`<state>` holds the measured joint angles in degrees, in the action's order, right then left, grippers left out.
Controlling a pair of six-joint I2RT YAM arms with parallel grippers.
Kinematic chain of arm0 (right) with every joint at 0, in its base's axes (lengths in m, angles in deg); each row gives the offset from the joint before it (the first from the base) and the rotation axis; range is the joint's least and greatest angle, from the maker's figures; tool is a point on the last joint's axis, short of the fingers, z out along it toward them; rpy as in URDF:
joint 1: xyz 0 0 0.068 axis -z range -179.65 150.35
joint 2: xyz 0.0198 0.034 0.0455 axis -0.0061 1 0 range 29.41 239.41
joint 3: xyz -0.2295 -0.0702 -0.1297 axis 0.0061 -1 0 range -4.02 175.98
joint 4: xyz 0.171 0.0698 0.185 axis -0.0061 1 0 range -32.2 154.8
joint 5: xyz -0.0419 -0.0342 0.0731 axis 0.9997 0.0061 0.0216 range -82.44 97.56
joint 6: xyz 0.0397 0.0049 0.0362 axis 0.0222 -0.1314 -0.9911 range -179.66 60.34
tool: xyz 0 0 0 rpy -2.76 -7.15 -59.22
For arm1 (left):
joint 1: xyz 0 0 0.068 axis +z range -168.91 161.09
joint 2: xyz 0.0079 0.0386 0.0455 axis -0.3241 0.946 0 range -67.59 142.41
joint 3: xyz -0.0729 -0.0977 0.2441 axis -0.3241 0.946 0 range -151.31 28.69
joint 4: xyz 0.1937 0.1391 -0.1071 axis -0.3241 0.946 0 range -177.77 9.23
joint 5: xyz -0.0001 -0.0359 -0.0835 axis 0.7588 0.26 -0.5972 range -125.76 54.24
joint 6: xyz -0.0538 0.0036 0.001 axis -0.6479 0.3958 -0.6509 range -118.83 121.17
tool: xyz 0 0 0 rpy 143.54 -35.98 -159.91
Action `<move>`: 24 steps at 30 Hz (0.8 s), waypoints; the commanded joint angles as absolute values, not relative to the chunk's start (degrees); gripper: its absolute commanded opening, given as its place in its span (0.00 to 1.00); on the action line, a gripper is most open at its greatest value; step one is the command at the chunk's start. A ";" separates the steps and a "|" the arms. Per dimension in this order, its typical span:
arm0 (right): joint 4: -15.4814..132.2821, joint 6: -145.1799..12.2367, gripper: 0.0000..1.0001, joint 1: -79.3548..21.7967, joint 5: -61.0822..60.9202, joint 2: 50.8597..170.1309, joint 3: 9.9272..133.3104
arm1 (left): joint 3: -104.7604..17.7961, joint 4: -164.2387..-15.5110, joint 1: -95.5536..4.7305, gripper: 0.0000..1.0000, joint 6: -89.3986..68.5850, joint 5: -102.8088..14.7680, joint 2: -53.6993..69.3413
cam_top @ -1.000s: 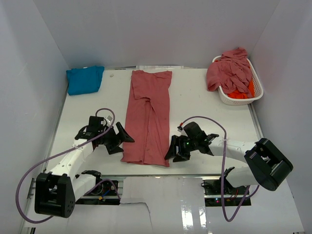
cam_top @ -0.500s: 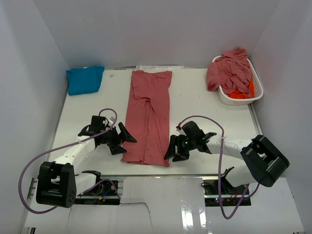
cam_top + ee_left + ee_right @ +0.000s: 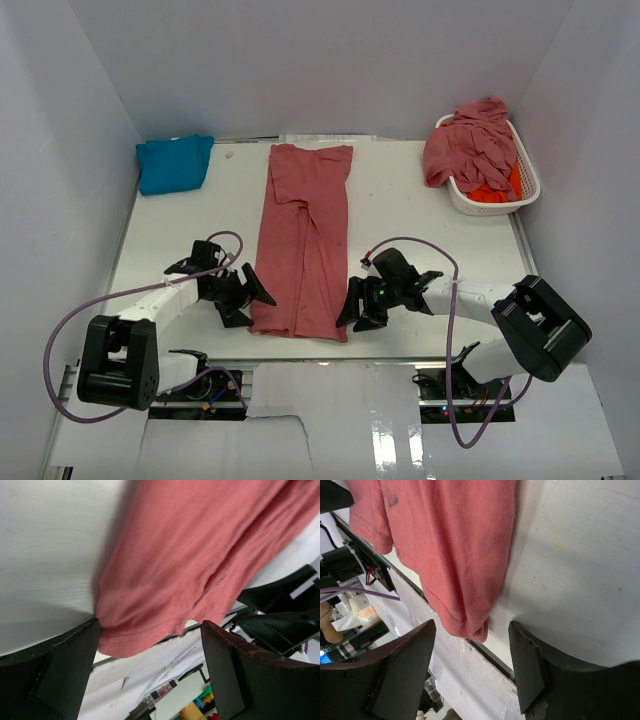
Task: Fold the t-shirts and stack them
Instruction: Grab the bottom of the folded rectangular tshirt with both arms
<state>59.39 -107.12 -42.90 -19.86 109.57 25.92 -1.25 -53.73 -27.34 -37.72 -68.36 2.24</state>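
The rose-red shirt [image 3: 305, 240] lies flat on the desk [image 3: 420, 200], folded into a long strip. Its long axis runs straight away from both claws, with the hem nearest them. The left claw [image 3: 245, 303] sits at the strip's near left corner. Its fingers are spread wide, and in the wrist view that corner of the hem lies between them, brushing one finger [image 3: 70, 665], not yet pinched. The right claw [image 3: 355, 310] sits at the near right corner, also parted, with the bunched hem corner resting in the gap and nothing gripped. Each arm is nearest its own corner, so the next fold probably needs both to close there and carry the hem forward, away from the claws, along the strip. Nothing lies on the cloth ahead of them. Far ahead and left of the left claw is a folded blue shirt [image 3: 175, 163]. Far ahead and right of the right claw a white basket [image 3: 480, 207] holds more red shirts [image 3: 470, 145] and an orange one [image 3: 495, 188], well apart from the strip.
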 commanded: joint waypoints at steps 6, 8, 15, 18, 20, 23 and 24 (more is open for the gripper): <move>59.12 -105.89 0.67 -42.90 -20.65 110.19 27.71 | -6.72 -47.34 -27.53 0.93 -39.16 -56.24 -1.13; 59.12 -105.98 0.66 -42.89 -20.74 110.27 27.45 | -7.52 -46.82 -27.52 0.94 -39.08 -55.89 -2.80; 58.42 -109.13 0.57 -42.98 -21.53 109.92 23.94 | -5.24 -46.28 -27.35 0.93 -37.50 -57.99 0.97; 54.91 -111.32 0.55 -43.24 -21.36 109.48 22.01 | -3.13 -47.34 -27.35 0.93 -38.99 -58.17 -1.04; 52.72 -112.73 0.54 -44.03 -21.18 109.83 21.39 | -2.69 -47.34 -27.35 0.93 -39.69 -57.91 -1.84; 50.43 -115.11 0.54 -45.88 -20.65 111.24 20.77 | -2.95 -47.17 -27.35 0.93 -39.79 -57.56 -2.28; 48.25 -115.73 0.54 -46.40 -20.74 111.59 20.42 | -3.04 -46.99 -27.35 0.93 -39.78 -57.38 -2.20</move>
<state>52.48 -113.15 -44.82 -21.54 110.19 21.98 -2.71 -46.67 -27.38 -39.36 -57.98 -0.54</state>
